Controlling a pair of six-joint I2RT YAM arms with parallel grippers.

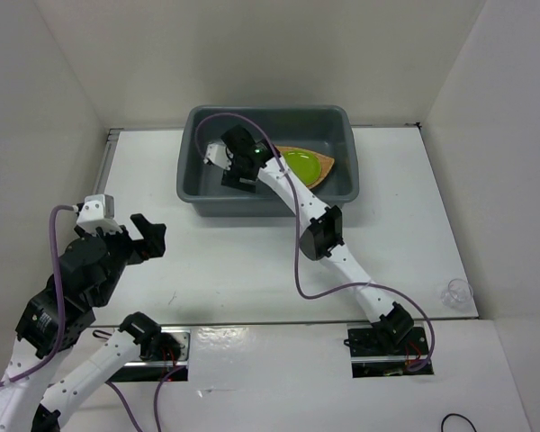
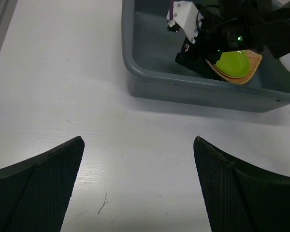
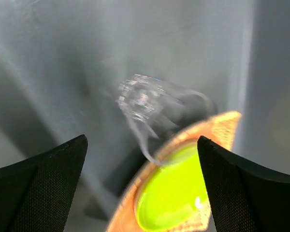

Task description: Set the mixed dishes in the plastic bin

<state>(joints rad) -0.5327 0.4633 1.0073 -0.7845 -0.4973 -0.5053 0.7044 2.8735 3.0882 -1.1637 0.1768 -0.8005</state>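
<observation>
The dark grey plastic bin (image 1: 252, 205) stands at the back of the table. Inside it, a lime-green round plate (image 1: 301, 165) lies tilted on an orange-tan woven plate (image 1: 330, 162). My right gripper (image 1: 221, 167) hangs over the bin's left half and is open. In its wrist view nothing sits between the fingers, and a blurred clear glassy thing (image 3: 145, 99) lies beyond them, touching the rim of the green plate (image 3: 174, 193) on the woven plate (image 3: 227, 126). My left gripper (image 1: 153, 236) is open over bare table, well short of the bin (image 2: 208, 94).
A small clear cup (image 1: 454, 292) stands at the table's right edge. White walls close in the left, back and right sides. A purple cable loops along the right arm (image 1: 319, 229), which reaches across the table's middle into the bin.
</observation>
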